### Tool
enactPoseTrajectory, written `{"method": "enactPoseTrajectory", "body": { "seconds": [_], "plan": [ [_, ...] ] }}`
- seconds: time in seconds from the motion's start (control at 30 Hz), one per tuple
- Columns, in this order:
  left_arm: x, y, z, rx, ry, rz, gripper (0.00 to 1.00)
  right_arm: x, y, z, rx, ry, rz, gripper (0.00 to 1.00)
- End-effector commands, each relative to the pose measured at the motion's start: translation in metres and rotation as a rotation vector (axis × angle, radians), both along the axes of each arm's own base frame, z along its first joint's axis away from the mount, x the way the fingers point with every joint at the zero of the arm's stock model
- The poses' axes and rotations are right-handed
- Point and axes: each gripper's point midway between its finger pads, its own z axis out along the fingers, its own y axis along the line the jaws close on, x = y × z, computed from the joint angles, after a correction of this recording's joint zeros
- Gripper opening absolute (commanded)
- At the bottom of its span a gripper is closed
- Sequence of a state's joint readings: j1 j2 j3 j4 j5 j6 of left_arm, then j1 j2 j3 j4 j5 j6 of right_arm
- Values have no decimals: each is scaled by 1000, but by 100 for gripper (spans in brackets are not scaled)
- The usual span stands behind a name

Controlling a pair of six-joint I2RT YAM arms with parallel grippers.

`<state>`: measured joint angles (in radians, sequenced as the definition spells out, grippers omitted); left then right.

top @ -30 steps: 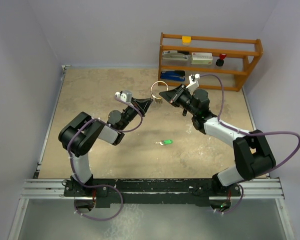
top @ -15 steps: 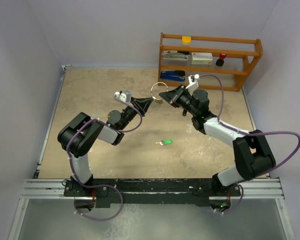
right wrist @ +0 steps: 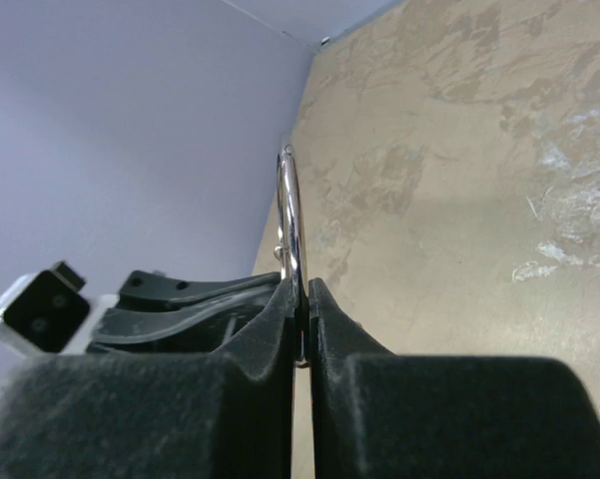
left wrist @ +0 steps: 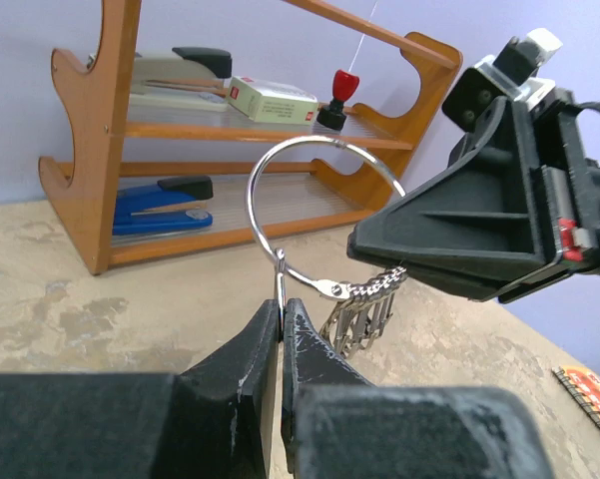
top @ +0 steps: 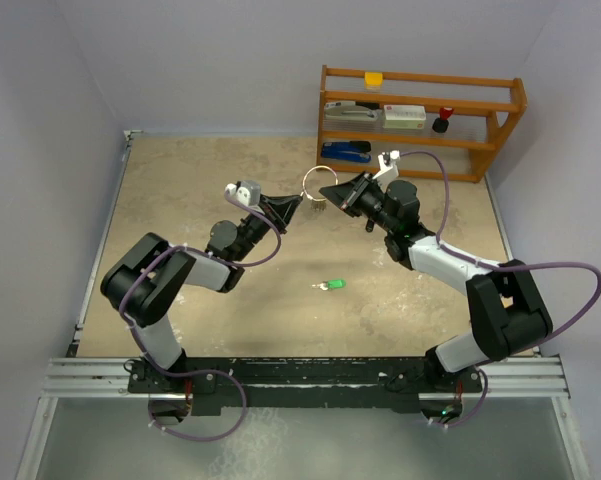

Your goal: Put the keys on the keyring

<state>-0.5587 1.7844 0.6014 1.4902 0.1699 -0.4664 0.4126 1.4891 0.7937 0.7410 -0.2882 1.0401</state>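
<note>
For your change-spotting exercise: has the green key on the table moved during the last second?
No. The green key lies just as far from the wooden shelf as before.

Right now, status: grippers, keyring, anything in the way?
Left gripper shut on a key at the keyring's edge, right gripper shut on the keyring. Held up between them. Green key loose on the table, not yet on. Nothing in the way.

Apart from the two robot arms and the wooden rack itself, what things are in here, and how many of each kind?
staplers: 2 (blue stapler, grey stapler)
white box: 1
red-capped item: 1
yellow item: 1
keyring with small keys: 1
green-headed key: 1
flat orange item: 1
Total: 8
</note>
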Motion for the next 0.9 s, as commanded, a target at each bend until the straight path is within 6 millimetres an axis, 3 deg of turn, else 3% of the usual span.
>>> {"method": "enactPoseTrajectory", "body": {
  "seconds": [0.0,0.13,0.23,0.87],
  "plan": [
    [-4,3,35,79,-87,16,0,0,-6,14,13,-48,7,0],
    [2,-1,17,262,-16,4,0,3,-8,3,1,-27,32,0],
    [4,-3,17,335,-10,-7,0,2,-5,-6,-4,-15,61,0],
    [11,-2,5,361,-82,22,0,-5,-2,-24,1,-6,113,0]
  ]
}}
